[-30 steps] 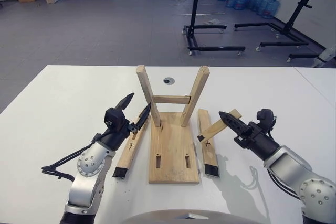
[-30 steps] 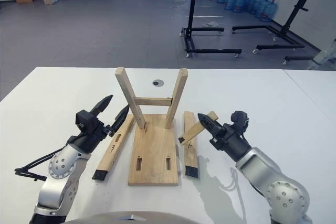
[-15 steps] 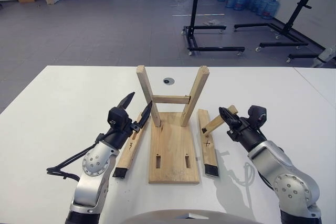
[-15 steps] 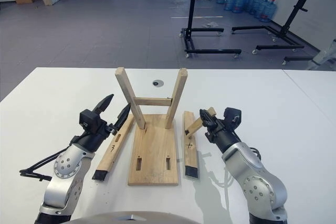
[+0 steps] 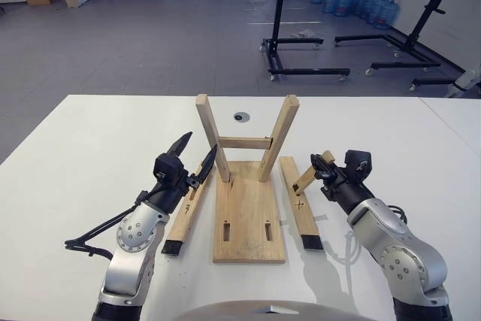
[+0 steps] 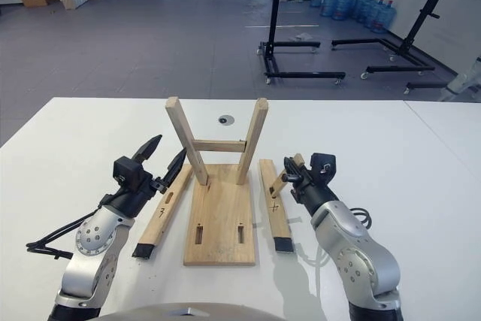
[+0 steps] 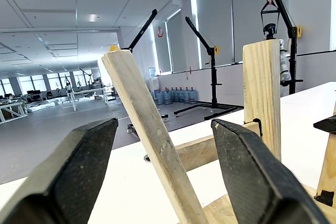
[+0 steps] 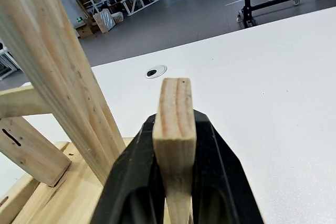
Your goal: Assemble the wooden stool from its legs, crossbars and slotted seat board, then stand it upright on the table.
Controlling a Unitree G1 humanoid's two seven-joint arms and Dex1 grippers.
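The slotted seat board [image 5: 249, 219] lies flat on the white table. Two legs [image 5: 213, 139] [image 5: 279, 137], joined by a crossbar [image 5: 245, 142], stand upright in its far slots. One loose leg [image 5: 186, 214] lies left of the board and another [image 5: 297, 202] lies right of it. My right gripper [image 5: 322, 174] is shut on a short crossbar [image 8: 173, 129], which slants down onto the right loose leg. My left gripper [image 5: 199, 148] hovers open over the far end of the left loose leg, beside the left upright leg [image 7: 152, 140].
A round hole [image 5: 241, 116] sits in the table behind the stool. A black cable [image 5: 83, 244] loops beside my left arm and another [image 5: 353, 237] beside my right arm. Black rolling stands [image 5: 304, 69] are on the floor beyond the table's far edge.
My right gripper has drawn in toward the stool with the short crossbar, and the right loose leg's near end has swung slightly outward. The left arm has barely moved.
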